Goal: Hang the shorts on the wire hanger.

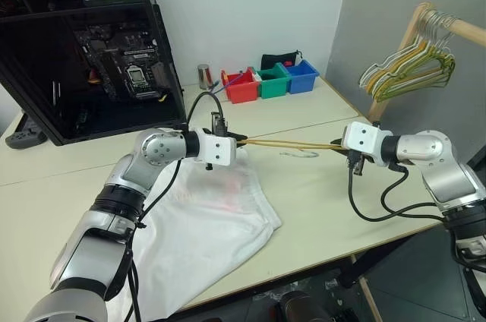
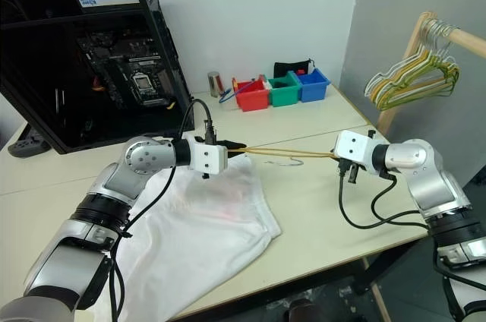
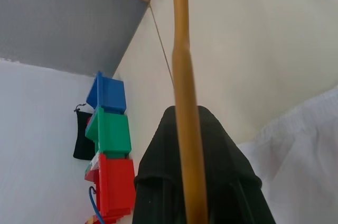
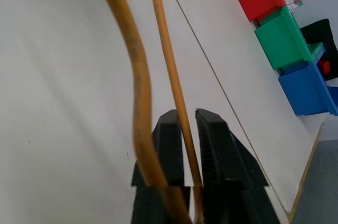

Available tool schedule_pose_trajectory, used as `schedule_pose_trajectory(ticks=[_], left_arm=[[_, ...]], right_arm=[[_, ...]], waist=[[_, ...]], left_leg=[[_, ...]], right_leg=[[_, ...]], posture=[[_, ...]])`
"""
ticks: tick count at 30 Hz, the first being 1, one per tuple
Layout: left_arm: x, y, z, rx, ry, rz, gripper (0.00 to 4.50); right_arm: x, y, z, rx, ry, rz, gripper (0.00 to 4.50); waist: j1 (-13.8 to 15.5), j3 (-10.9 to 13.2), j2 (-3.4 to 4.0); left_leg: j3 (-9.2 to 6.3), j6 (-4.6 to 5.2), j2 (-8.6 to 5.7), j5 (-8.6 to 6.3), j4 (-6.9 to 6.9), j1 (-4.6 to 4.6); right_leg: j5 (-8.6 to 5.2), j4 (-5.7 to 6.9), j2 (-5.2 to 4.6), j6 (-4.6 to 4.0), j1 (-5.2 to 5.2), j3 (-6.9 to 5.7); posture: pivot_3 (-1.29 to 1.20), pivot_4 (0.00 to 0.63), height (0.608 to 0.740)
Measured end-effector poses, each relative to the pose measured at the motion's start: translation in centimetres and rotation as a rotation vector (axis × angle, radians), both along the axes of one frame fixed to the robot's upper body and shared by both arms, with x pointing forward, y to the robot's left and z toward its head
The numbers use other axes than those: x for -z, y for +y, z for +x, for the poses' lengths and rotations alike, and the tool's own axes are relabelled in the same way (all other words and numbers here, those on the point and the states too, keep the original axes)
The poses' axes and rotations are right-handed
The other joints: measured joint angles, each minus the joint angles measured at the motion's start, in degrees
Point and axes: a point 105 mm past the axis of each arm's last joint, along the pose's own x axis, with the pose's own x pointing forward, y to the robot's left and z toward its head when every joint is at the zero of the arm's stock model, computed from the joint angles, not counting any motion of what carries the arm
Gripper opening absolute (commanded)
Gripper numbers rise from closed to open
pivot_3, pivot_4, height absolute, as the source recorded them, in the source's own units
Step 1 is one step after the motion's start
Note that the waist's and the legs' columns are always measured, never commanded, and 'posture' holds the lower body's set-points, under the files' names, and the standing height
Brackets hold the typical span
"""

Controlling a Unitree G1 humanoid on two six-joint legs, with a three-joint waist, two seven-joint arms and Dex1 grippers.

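The wire hanger point(image 1: 292, 143), thin and yellowish-tan, is held level above the table between my two grippers. My left gripper point(image 1: 237, 140) is shut on its left end; in the left wrist view the wire point(image 3: 182, 76) runs out over the black fingers point(image 3: 216, 176). My right gripper point(image 1: 339, 144) is shut on the right end, with one strand of wire point(image 4: 169, 76) pinched between its fingers point(image 4: 216, 150) and a second strand curving past beside them. The white shorts point(image 1: 205, 223) lie spread on the table under my left arm, a faint pink mark on them, their lower part reaching the table's front edge.
An open black computer case point(image 1: 83, 41) stands at the back left. Red point(image 1: 241, 86), green point(image 1: 272, 81) and blue point(image 1: 301, 76) bins and a metal can point(image 1: 203, 76) line the back. A bunch of hangers point(image 1: 414, 67) hangs from a wooden rail at the right, past the table's edge.
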Motion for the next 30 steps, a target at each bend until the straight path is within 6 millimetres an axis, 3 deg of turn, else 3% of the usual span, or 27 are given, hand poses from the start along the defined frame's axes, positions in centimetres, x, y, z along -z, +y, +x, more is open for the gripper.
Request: schedule_pose_trajectory(ticks=[9,10,15,16,23,30], left_arm=[[0.2,0.0,0.1,-0.007,0.019,0.001,0.0],[0.2,0.0,0.1,-0.007,0.022,-0.002,0.54],[-0.3,-0.6,-0.6,0.028,0.118,-0.092,1.29],[-0.6,-0.8,-1.0,0.047,0.137,-0.117,1.67],[-2.5,-0.5,-1.8,0.054,0.193,-0.207,3.11],[-3.9,2.0,-2.9,-0.015,0.285,-0.318,4.48]], right_arm=[[0.0,0.0,-0.1,-0.011,-0.008,-0.027,0.05],[0.0,0.0,-0.1,-0.01,-0.008,-0.03,0.0],[0.1,0.1,-0.2,-0.014,-0.007,-0.028,0.0],[0.1,0.2,-0.2,-0.015,-0.006,-0.027,0.0],[0.4,0.8,-0.1,-0.018,0.012,0.006,0.0],[3.0,-1.7,0.2,0.098,0.144,0.019,0.0]], waist=[[0.0,0.0,0.01],[0.0,0.0,0.01],[-0.1,0.0,0.01],[-0.1,0.0,0.01],[0.1,0.0,0.02],[0.2,0.0,0.02]], left_leg=[[0.03,0.0,-0.01,0.0,0.0,0.01],[0.03,0.0,-0.01,0.0,0.0,0.01],[0.04,0.0,0.01,0.0,0.0,0.0],[0.04,0.0,0.02,0.0,-0.01,0.01],[-0.03,0.0,0.01,0.0,0.02,0.01],[-0.05,0.0,0.02,0.0,0.03,0.01]], right_leg=[[0.0,0.0,0.0,0.0,0.0,-0.02],[0.0,0.0,0.0,0.0,0.0,-0.01],[0.0,0.0,0.0,0.0,0.0,-0.03],[0.0,0.0,0.0,0.0,0.0,-0.02],[0.0,0.02,0.02,0.0,0.01,-0.01],[0.0,0.03,0.01,0.0,0.01,-0.01]], posture=[[-0.18,0.0,0.74],[-0.18,0.0,0.74],[-0.16,0.0,0.74],[-0.16,0.0,0.74],[-0.15,0.0,0.74],[-0.12,0.0,0.74]])
